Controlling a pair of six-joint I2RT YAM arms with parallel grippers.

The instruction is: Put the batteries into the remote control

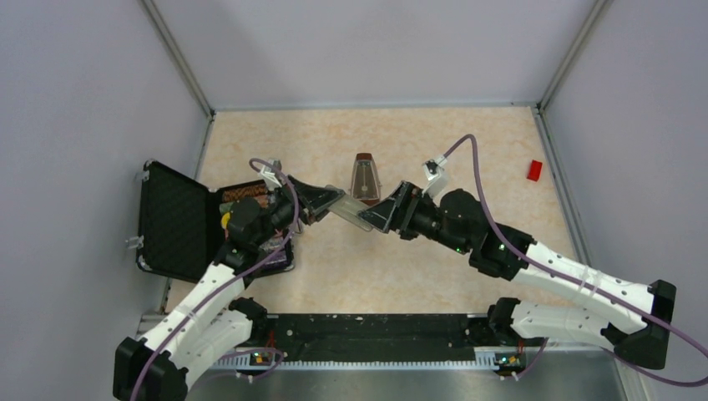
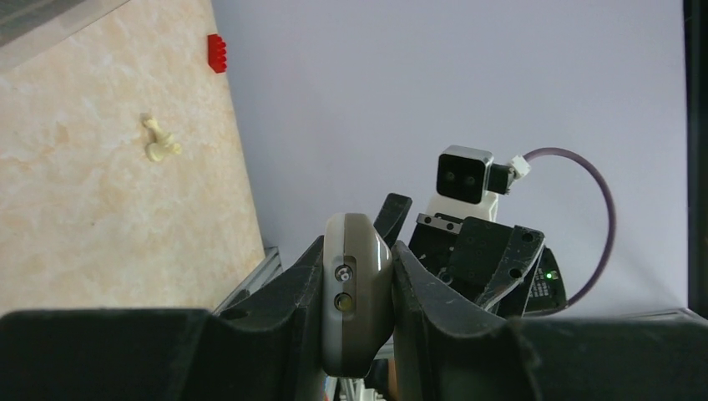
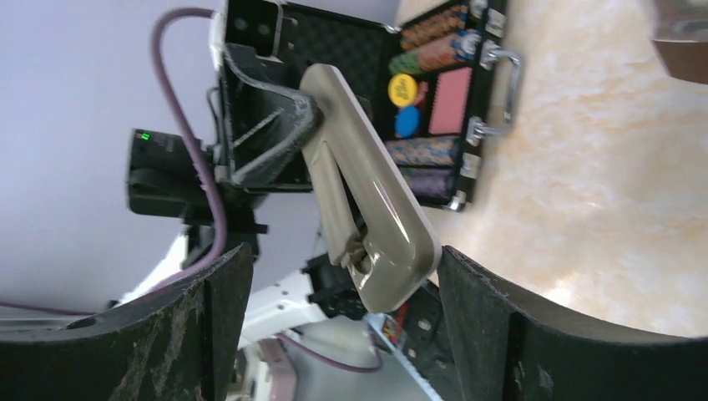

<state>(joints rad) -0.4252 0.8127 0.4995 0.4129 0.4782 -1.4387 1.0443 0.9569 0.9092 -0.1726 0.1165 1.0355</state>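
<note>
My left gripper point(image 2: 357, 288) is clamped tight on one end of the remote control point(image 1: 351, 212), both pads pressed flat against its broad faces. I hold it up off the table point(image 1: 376, 276), over the middle, and its free end slopes down toward my right side. From the right wrist camera the remote control point(image 3: 367, 192) shows its grey back, with a long open recess running along it (what lies inside is too small for me to tell).

My right gripper point(image 3: 345, 280) stands wide open and grips nothing. Its two fingers point(image 3: 221, 292) sit on either side of the remote's free end with clear space on the left flank only. From above, the two grippers meet nose to nose over the table's middle.

Just behind the remote, toward the far edge, the brown metronome point(image 1: 365, 177) lies on its back. An open black case point(image 1: 179, 221) of coloured chips lies at the left edge, beside my left arm. A small red block point(image 1: 534, 170) rests near the right edge, well apart from everything else.
</note>
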